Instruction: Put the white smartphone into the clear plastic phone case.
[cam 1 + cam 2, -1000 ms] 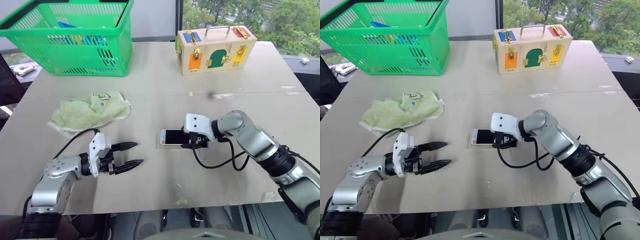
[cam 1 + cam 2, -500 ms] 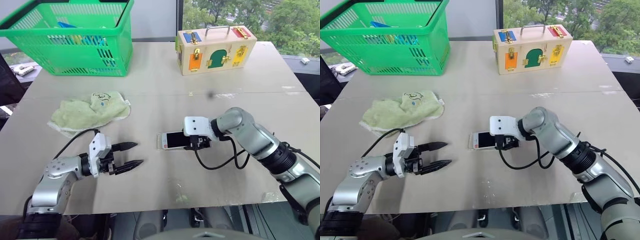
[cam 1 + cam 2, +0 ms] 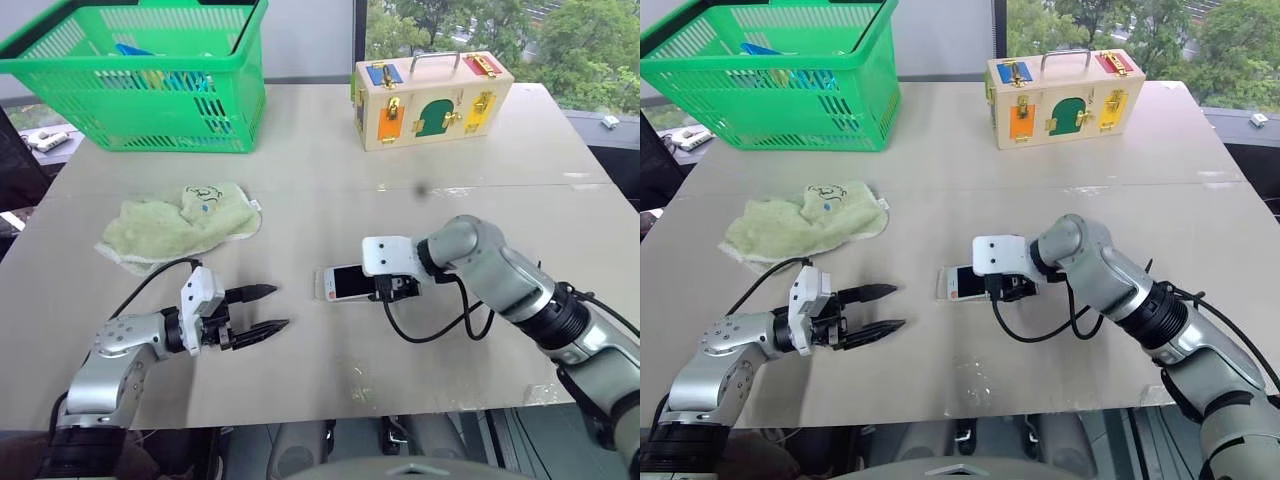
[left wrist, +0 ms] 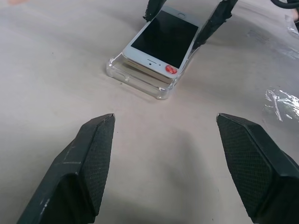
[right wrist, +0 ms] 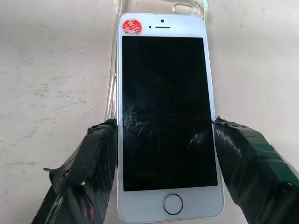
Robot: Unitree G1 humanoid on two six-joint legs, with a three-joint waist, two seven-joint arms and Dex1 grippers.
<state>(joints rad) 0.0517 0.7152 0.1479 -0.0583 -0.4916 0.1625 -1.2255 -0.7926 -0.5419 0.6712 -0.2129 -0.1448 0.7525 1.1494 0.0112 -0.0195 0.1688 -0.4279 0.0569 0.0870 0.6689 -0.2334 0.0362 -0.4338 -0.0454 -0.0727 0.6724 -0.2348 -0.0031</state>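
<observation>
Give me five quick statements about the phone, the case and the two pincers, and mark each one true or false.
1. The right pincer grips the white smartphone by its long edges. True.
2. The smartphone lies screen down. False: its black screen faces up.
3. The phone sits over the clear plastic phone case, not fully seated. True.
4. The left pincer holds the case. False: it is open, apart from it.
5. A blue sticker marks the phone's corner. False: the sticker is red.

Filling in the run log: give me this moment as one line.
right hand: shut on white smartphone | phone: lying on clear plastic phone case, not seated | left hand: open, idle | stage: inserting
</observation>
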